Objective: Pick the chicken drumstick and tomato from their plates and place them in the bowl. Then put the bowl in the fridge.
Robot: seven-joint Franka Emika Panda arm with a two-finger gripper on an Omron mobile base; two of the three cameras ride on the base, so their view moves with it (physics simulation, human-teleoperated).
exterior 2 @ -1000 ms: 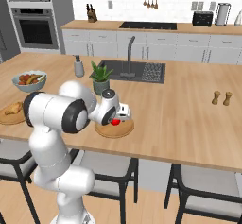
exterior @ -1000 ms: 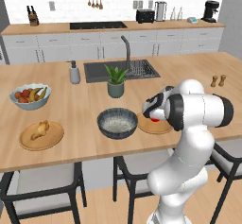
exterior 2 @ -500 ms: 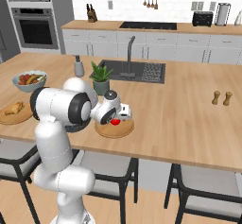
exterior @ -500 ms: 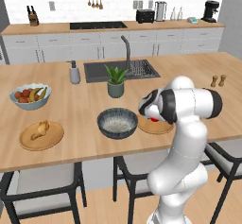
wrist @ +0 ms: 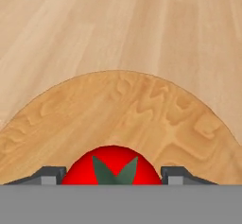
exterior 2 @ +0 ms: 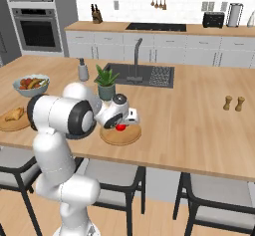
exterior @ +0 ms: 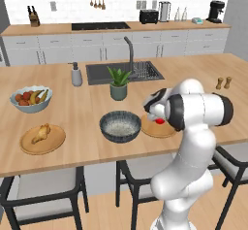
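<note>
In the left base view, the pale blue fruit bowl [exterior: 30, 99] stands at the far left of the wooden island counter [exterior: 87, 108]. Nearer the front edge, the left plate [exterior: 42, 139] carries the chicken drumstick [exterior: 40, 133], which lies flat on it. A soap dispenser [exterior: 76, 74] stands by the sink [exterior: 123, 72], and a potted plant [exterior: 118, 83] sits just in front of the basin. The dark grey-blue bowl [exterior: 120, 126] rests upright just left of the right plate [exterior: 156, 128], close to it; whether the rims touch cannot be told. The gripper [exterior: 158, 119] is lowered over that right plate, with the tomato [exterior: 159, 121] showing red beneath the hand. In the hand view, the tomato [wrist: 111, 166] sits on the plate [wrist: 142, 109], stem upward, between the two fingertips [wrist: 47, 174], which flank it closely on either side. Whether the claw is already clenched on the tomato or merely bracketing it cannot be told. Two small shakers [exterior: 223, 83] stand at the far right, well apart from the rest.
</note>
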